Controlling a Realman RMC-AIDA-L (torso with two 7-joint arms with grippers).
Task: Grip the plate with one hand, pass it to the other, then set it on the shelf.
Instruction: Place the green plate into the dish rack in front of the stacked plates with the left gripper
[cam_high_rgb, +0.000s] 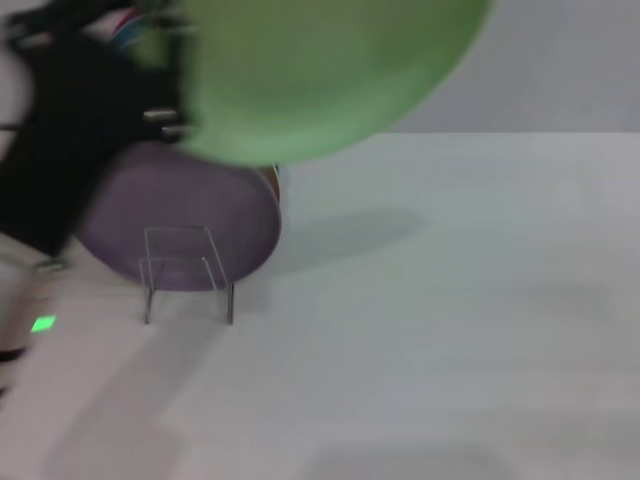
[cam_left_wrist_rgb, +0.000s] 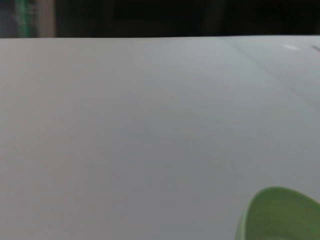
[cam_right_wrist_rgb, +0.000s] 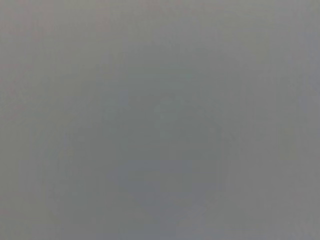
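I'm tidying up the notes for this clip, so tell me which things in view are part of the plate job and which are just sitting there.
Part of the job:
light-green plate, held up above the table
left claw, at the plate's edge
wire rack

Just there:
purple plate, standing in the rack
white table

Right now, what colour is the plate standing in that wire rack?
Purple plate; the head view shows it best.

Looks like lab test bench: bare white tabletop (cam_high_rgb: 450, 330), plain grey wall behind it, metal wire rack (cam_high_rgb: 187, 272) holding purple plate (cam_high_rgb: 180, 215).
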